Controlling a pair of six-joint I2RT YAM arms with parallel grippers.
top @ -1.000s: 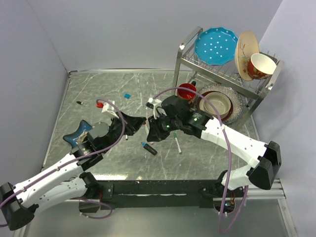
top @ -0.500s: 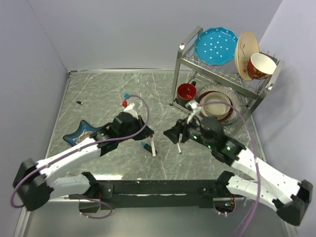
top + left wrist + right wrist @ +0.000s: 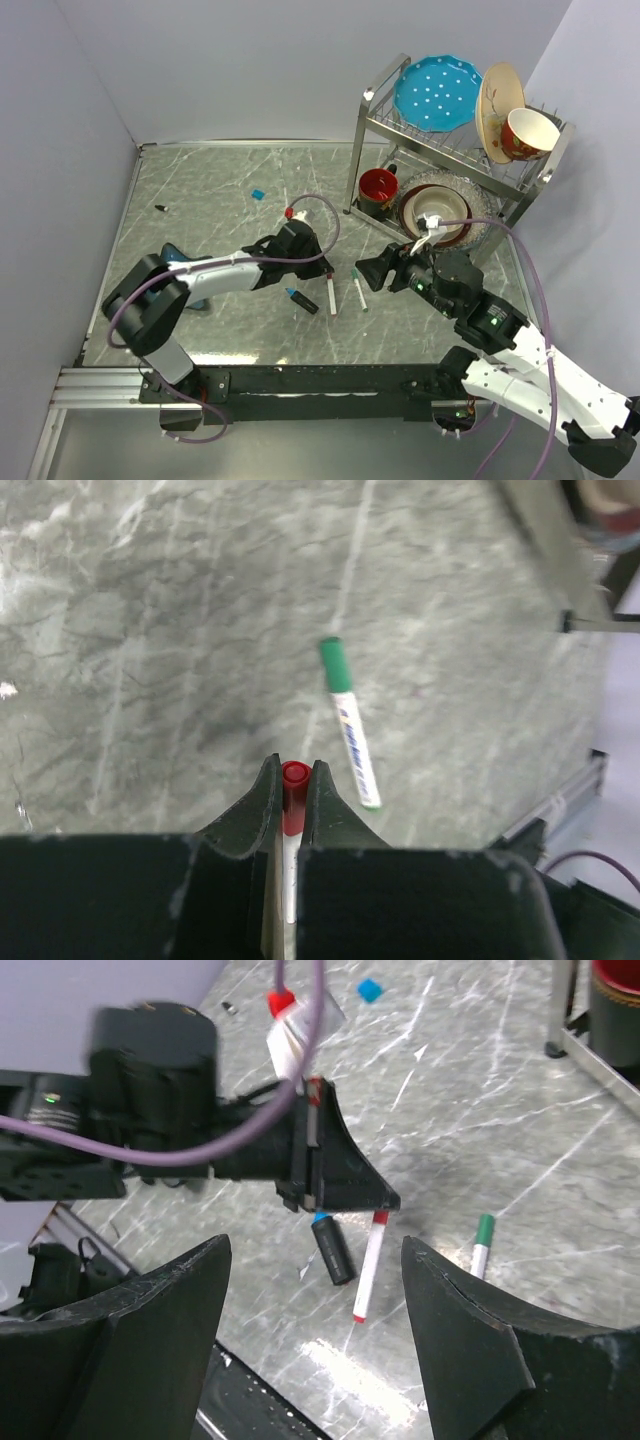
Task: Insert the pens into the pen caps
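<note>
Change: my right hand (image 3: 366, 276) has pulled back, released.
Left hand (image 3: 292, 770): grasping the red pen (image 3: 368, 1265).
Pens: three: red, green pen (image 3: 348, 720), blue pen (image 3: 302, 301).
Loose caps: two, blue cap (image 3: 258, 193), black cap (image 3: 160, 208).

The right pincer (image 3: 372, 272) now sits farther right, spread wide, away from the left pincer (image 3: 325, 270), which now holds the red marker (image 3: 330, 296) lower, nearer the green marker (image 3: 358, 291).

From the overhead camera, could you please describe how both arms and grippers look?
Both the left arm and right arm have white shells with black joints. The left gripper and right gripper are black, wedge-fingered. A purple cable loops along each.
</note>
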